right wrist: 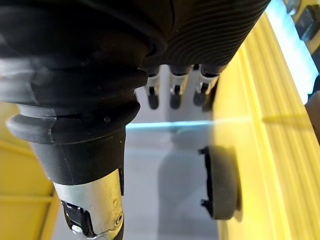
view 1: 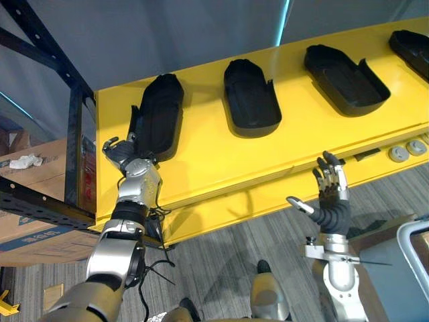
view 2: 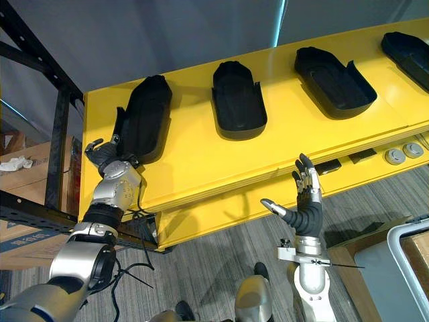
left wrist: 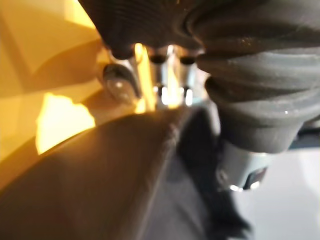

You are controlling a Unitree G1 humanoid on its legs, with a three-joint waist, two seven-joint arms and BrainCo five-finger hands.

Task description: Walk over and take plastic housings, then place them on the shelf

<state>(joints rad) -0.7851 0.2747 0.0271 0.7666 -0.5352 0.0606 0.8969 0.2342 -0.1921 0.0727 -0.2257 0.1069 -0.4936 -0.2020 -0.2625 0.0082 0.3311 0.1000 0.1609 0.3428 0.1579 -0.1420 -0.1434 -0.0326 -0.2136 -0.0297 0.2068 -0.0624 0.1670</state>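
Several black plastic housings lie in a row on the yellow table (view 1: pixel 295 137). The leftmost housing (view 1: pixel 161 111) is tipped up along its left side. My left hand (view 1: pixel 124 153) is at its near end, with fingers out to the left and the thumb on the right. In the left wrist view the fingers (left wrist: pixel 120 80) run over the dark housing (left wrist: pixel 100 175). My right hand (view 1: pixel 332 184) hovers in front of the table's near edge, fingers straight and spread, holding nothing. Its fingers (right wrist: pixel 172 95) point toward the table.
Three more housings (view 1: pixel 249 94), (view 1: pixel 343 70), (view 1: pixel 412 47) lie to the right. A black steel rack (view 1: pixel 74 134) with cardboard boxes (view 1: pixel 33 168) stands on the left. Round grey buttons (view 1: pixel 407 150) sit on the table's front face. A grey bin (view 1: pixel 412 268) stands lower right.
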